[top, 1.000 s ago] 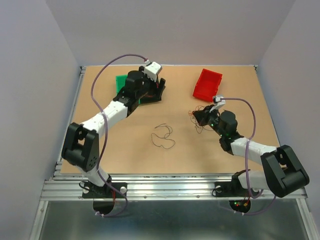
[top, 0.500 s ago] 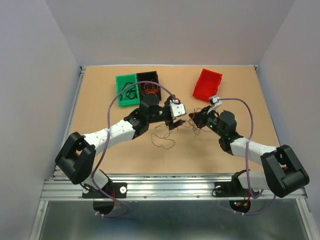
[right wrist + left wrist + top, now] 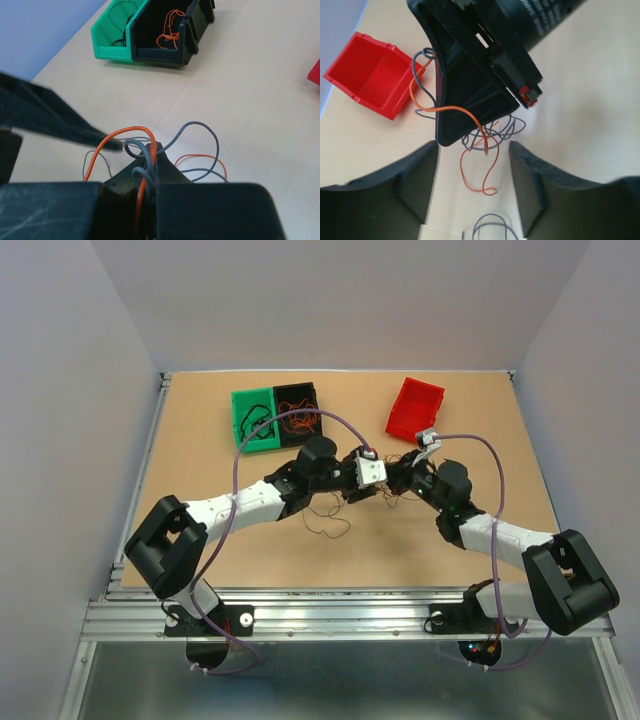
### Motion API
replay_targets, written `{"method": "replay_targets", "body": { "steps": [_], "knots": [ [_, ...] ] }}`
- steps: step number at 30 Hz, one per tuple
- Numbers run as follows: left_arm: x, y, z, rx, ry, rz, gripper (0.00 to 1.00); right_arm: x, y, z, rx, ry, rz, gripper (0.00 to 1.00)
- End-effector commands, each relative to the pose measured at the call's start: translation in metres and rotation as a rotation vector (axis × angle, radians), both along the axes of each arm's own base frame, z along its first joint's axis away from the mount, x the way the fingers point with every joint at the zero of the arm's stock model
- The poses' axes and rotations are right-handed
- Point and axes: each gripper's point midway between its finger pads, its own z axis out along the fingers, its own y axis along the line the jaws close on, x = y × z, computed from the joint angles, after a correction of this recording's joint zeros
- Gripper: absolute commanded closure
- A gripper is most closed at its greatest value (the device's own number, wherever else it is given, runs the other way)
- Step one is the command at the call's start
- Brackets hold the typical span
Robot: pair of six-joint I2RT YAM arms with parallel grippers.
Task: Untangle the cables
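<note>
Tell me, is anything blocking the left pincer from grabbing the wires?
Nothing visible blocks it. The open left pincer faces the wires directly, and some of them lie in the gap between its fingers. The right pincer is shut on the tangle just beyond, so only that crowds the spot.

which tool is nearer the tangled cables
Right. The right tool is shut on the tangled cables. The left tool is open just in front of them, with one orange loop in its gap.
</note>
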Motion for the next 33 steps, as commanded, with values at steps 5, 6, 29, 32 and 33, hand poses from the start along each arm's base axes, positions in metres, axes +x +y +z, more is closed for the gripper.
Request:
{"method": "replay_targets", "body": {
  "steps": [5,6,29,32,33],
  "knots": [
    [0.024,-0.014,0.025,-0.064,-0.014,0.095,0.89,0.011,0.01,0.04,0.037,-0.111,0.006,0.99],
    [0.026,-0.013,0.028,-0.077,-0.006,0.115,1.0,0.012,0.01,0.04,0.035,-0.112,0.008,0.99],
    [0.148,0.156,0.149,-0.537,0.103,0.766,1.0,0.08,-0.007,-0.027,-0.048,0.118,-0.266,0.77],
    [0.157,0.163,0.146,-0.538,0.108,0.802,1.0,0.084,-0.007,-0.033,-0.056,0.144,-0.281,0.93],
    [0.159,0.165,0.146,-0.538,0.106,0.805,1.0,0.085,-0.007,-0.035,-0.058,0.15,-0.283,0.93]
  ]
}}
